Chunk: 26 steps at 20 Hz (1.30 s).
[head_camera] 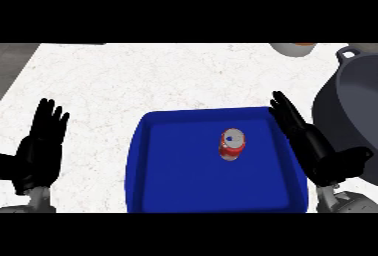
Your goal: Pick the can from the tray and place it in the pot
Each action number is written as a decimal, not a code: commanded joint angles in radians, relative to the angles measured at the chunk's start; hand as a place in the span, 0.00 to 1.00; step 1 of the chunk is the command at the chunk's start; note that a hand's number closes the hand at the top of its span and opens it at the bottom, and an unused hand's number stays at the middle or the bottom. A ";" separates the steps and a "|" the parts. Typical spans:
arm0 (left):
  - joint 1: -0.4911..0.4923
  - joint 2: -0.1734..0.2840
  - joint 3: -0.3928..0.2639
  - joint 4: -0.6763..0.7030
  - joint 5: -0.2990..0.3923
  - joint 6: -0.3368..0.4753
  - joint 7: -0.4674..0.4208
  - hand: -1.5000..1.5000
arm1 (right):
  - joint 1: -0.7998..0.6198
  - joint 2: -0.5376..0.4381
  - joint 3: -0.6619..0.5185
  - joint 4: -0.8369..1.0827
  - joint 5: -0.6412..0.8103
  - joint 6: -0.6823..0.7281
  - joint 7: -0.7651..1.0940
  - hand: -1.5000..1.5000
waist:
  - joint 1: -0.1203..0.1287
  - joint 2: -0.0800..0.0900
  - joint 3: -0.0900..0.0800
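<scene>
Two black hands show in the head view, one at each side of a blue tray (148,165) that lies on the white marbled desk (148,75). The can (232,144) stands upright inside the tray, a little to the right of the tray's middle and nearer to its far wall; it is red and silver, and its top has a blue spot. Nothing touches the can. The right hand (314,147) is over the right rim of the tray, its fingers (284,112) straight and pointing away from the robot, its thumb spread to the right, so the hand is open and holds nothing. It is near the can but apart from it. The left hand (40,145) is at the left edge of the view, well apart from the tray, resting with straight fingers up, also open and holding nothing. The dark grey pot (347,105) stands at the right edge of the view, just beside the right hand, and one handle shows at its top. A pale round object (294,48) shows partly at the far edge of the desk, to the left of the pot's handle; what it is I cannot tell.
</scene>
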 commanded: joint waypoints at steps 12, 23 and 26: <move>0.020 0.090 -0.277 0.160 -0.117 -0.284 0.045 0.50 | -0.107 0.114 0.107 -0.028 0.581 -0.505 -0.091 0.00 | -0.066 0.020 0.009; -0.121 0.046 -0.262 0.240 -0.134 -0.320 0.090 0.50 | -0.192 0.087 0.199 -0.276 0.838 -0.229 0.617 0.00 | -0.041 0.020 0.005; -0.096 0.028 -0.276 0.277 -0.159 -0.329 0.038 0.50 | -0.261 0.149 0.201 -0.324 0.848 -0.158 0.827 0.00 | -0.032 0.021 0.006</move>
